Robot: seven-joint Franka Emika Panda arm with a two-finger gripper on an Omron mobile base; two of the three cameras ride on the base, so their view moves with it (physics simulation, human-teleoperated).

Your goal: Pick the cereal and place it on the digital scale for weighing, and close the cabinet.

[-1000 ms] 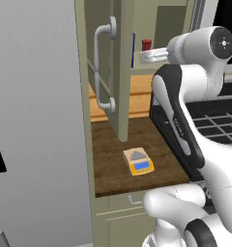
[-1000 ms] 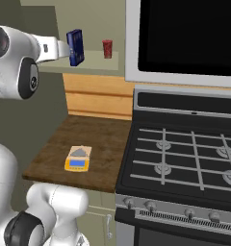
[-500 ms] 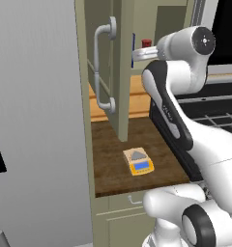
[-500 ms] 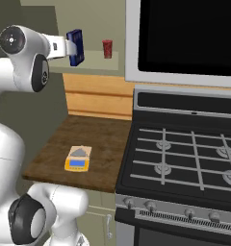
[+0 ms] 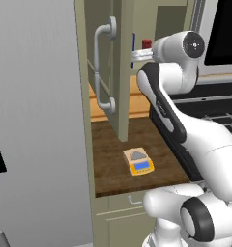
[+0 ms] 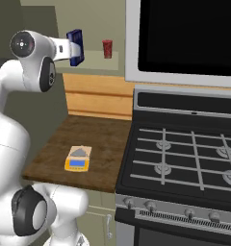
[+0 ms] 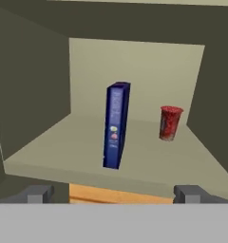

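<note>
Blue cereal (image 7: 116, 124) upright, narrow edge forward

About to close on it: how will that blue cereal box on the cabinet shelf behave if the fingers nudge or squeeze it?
The cereal stands tall and thin on a narrow base, so a nudge would probably tip it. It looks like a stiff, light box, probably easy to lift. The open gripper is short of it; the red cup stands apart, probably safe.

Arm raised, reaching forward; gripper (image 7: 114, 193) level, jaws spread wide
</note>
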